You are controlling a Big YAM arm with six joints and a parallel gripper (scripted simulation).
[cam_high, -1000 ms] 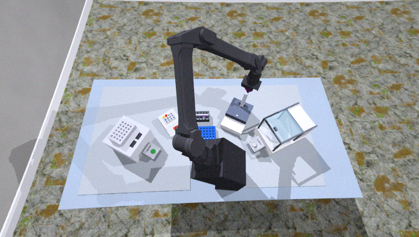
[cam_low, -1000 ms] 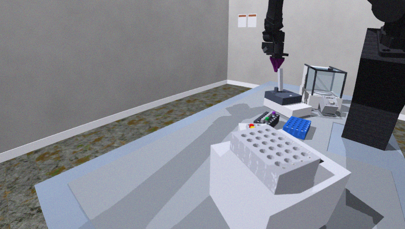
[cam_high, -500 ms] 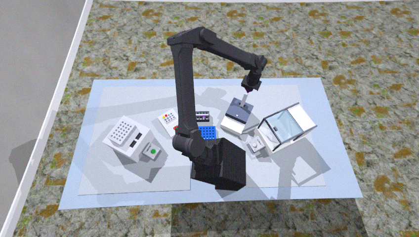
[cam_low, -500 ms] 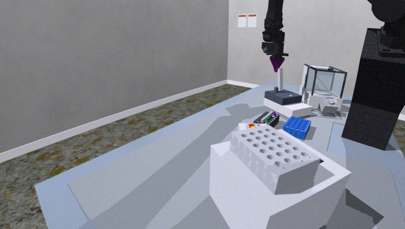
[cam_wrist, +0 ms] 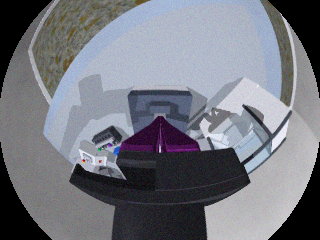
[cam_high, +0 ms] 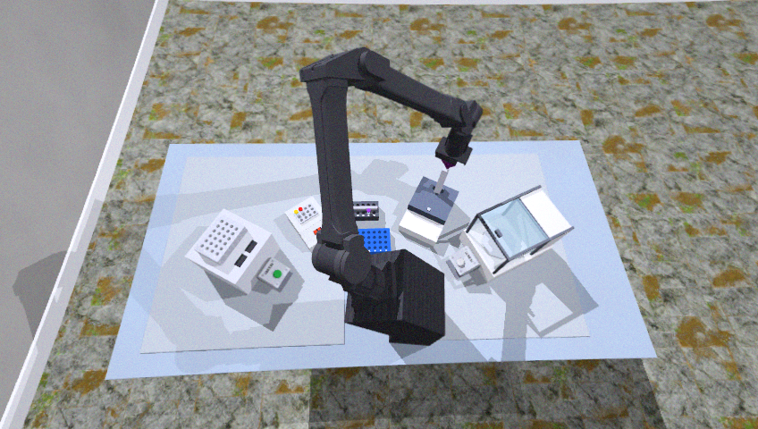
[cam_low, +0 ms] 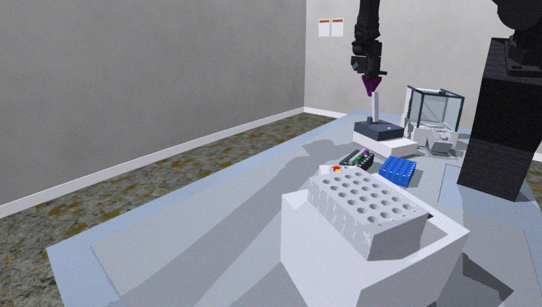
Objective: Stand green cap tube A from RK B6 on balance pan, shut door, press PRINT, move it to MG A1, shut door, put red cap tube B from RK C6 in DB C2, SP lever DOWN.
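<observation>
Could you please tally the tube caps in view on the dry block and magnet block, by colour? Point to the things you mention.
Red cap [cam_high: 300, 208] [cam_low: 336, 167]: 1
Yellow cap [cam_high: 295, 212] [cam_low: 337, 171]: 1
Green cap [cam_low: 357, 158] [cam_wrist: 99, 149]: 1
Purple cap [cam_high: 368, 211] [cam_low: 366, 151] [cam_wrist: 109, 145]: 1
Total: 4

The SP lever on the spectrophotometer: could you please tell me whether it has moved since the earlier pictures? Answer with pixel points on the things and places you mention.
No; the lever [cam_high: 441, 181] [cam_low: 375, 107] stands upright, unchanged against the spectrophotometer's dark top [cam_high: 432, 200] [cam_low: 381, 128] in the exterior view.
</observation>
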